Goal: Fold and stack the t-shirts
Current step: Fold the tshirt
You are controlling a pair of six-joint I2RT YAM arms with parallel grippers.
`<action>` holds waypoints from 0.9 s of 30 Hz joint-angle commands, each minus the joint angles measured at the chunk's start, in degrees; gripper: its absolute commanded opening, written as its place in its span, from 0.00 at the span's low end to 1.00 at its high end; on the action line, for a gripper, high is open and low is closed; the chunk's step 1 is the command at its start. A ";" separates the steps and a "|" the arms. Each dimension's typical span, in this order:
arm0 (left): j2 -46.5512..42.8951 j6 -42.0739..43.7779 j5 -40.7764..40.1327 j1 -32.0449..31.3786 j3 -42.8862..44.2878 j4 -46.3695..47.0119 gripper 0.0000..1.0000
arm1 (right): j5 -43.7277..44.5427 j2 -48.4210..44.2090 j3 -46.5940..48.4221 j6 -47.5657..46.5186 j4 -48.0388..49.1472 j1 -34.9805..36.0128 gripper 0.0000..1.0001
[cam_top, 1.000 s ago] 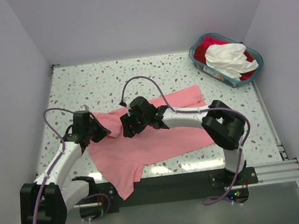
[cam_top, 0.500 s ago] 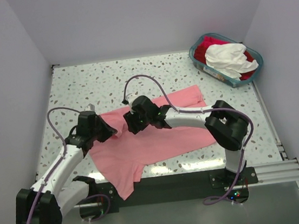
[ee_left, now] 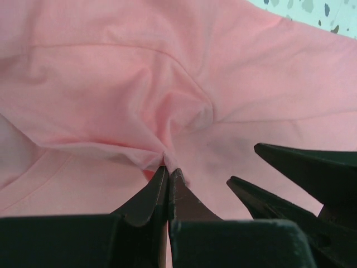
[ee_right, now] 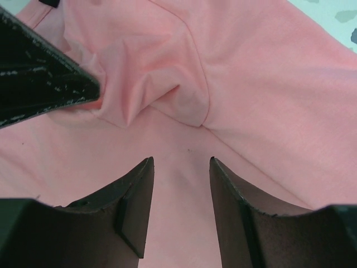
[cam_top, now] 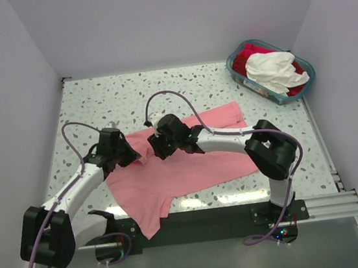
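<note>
I'm pinching the unfolded pink t-shirt (cam_top: 189,165) in my left gripper (ee_left: 167,170), right gripper (ee_right: 181,161) spread; other t-shirts (cam_top: 272,70) are waiting in the far-right basket (cam_top: 269,97)

Left end effector (ee_left: 168,169) pinched shut; right end effector (ee_right: 181,162) close by, jaws parted.

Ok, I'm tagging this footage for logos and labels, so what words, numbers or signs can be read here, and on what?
No text can be read in any view.
Pink t-shirt: plain cloth, no print showing.
Dark tag at the top edge of the right wrist view: cut off by the frame, nothing legible.
Teal basket: pale marks on its near wall, too small to read.
</note>
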 commanded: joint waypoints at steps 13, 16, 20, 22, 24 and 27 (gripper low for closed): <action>15.79 10.87 -7.66 7.83 14.16 5.84 0.00 | -4.81 9.41 10.55 -4.37 4.82 2.07 0.46; 17.73 11.40 -7.31 7.83 14.34 6.64 0.00 | -4.20 10.99 12.58 -4.72 4.65 2.25 0.47; 19.58 11.84 -7.13 7.92 14.34 7.08 0.00 | -4.46 13.97 15.47 -5.59 4.48 2.25 0.47; 19.93 11.93 -7.13 7.83 14.34 7.25 0.00 | -5.16 14.95 16.70 -5.86 3.69 2.25 0.47; 20.46 12.10 -7.13 7.83 14.51 7.25 0.00 | -5.60 16.35 18.46 -6.56 2.20 2.34 0.47; 21.07 12.19 -7.31 7.92 14.69 7.52 0.00 | -6.57 17.23 19.43 -6.83 1.84 2.60 0.47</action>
